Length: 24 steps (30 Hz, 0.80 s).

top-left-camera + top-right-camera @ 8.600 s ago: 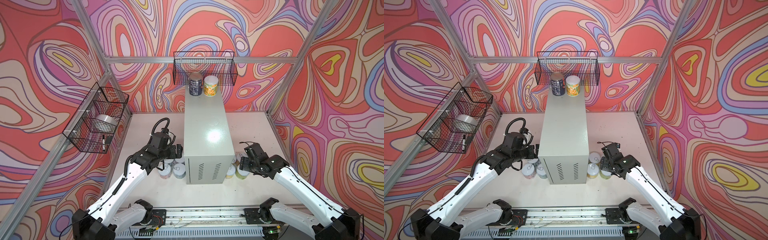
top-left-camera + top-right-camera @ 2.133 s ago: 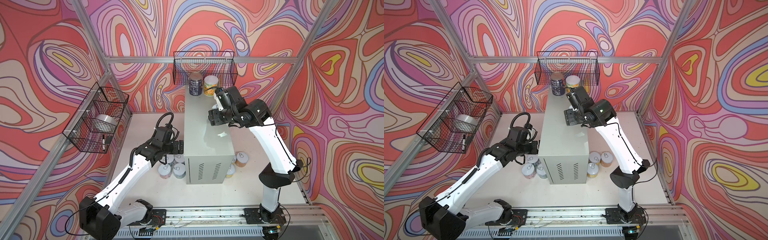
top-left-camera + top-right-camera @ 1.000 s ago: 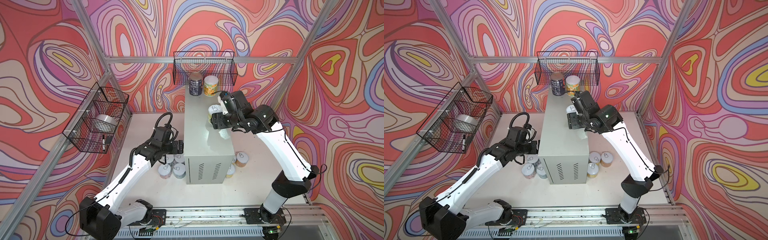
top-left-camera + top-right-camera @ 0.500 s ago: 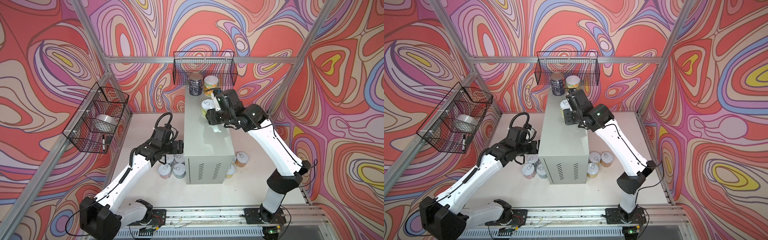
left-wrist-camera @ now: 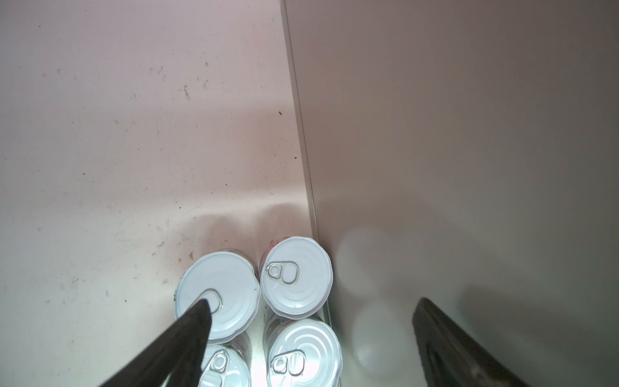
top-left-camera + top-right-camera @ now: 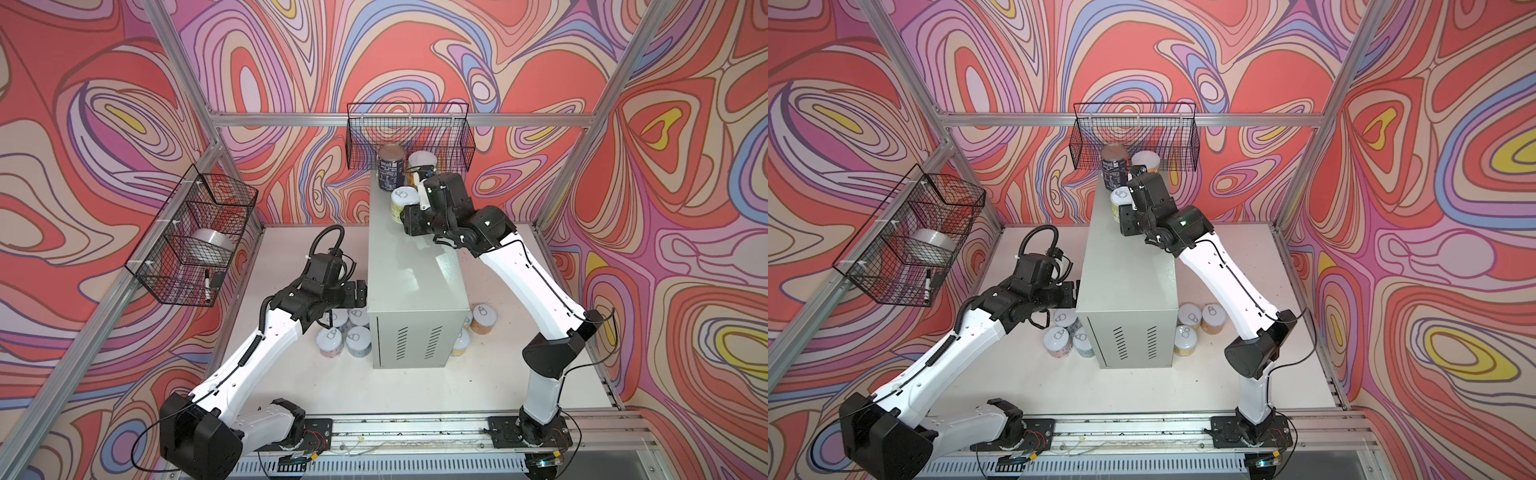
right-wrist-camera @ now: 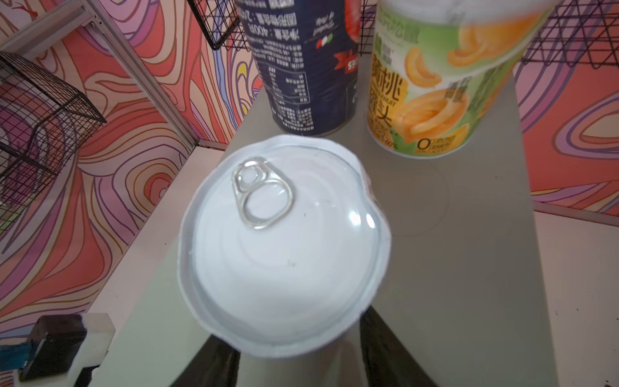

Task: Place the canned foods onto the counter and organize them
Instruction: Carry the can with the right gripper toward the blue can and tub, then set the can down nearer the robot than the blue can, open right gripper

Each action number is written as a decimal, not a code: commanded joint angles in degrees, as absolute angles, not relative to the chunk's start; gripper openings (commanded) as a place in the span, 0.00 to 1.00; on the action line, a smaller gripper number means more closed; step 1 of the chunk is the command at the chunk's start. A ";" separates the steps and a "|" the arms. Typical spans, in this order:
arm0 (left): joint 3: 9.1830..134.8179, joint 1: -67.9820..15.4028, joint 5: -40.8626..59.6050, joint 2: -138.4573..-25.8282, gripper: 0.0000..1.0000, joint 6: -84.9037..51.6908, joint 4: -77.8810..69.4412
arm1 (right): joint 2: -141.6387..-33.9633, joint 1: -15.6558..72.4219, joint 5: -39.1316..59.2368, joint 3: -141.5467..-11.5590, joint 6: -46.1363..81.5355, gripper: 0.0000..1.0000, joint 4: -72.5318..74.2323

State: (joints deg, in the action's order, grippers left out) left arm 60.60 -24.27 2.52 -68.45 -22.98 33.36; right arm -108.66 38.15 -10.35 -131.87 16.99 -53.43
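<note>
Fruit can (image 7: 284, 241): rigid, slick-walled, probably fairly heavy; best held mid-wall, as right gripper (image 7: 294, 335) clamps it over the counter (image 6: 415, 266); left gripper (image 5: 311, 303) gapes wide beside the counter.

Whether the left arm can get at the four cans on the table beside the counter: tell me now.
Probably yes. The left end effector hangs open right above the four cans, with nothing between; only the counter wall beside them may crowd the grasp.
</note>
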 commanded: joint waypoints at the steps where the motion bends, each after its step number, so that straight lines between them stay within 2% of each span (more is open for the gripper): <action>1: 59.70 -23.92 2.29 -68.29 0.95 -23.73 33.06 | -111.39 36.95 -8.07 -132.98 17.28 0.56 -49.02; 24: 58.12 -23.56 1.98 -67.21 0.94 -23.93 32.83 | -115.66 35.60 -4.37 -134.48 19.77 0.55 -45.20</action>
